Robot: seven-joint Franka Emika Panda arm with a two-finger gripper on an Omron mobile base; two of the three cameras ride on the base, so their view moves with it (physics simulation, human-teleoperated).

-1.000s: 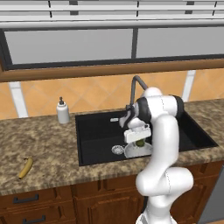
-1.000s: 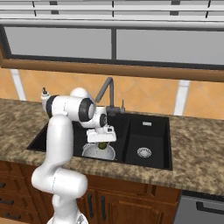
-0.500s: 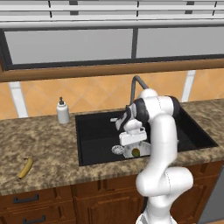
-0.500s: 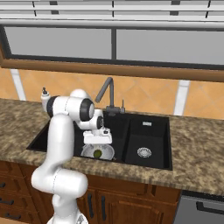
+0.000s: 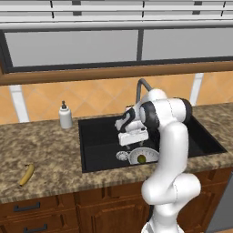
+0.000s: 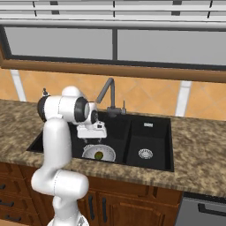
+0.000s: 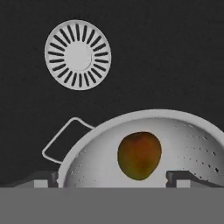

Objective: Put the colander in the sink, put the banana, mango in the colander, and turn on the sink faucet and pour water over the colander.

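Olive-green mango lies loose in colander, sink front edge; gripper fingers spread wide, holding nothing.

Count of things at the sink

There was one colander holding one mango, one banana on the counter, one soap bottle, one faucet, one black sink with two basins, and two round silver drains.
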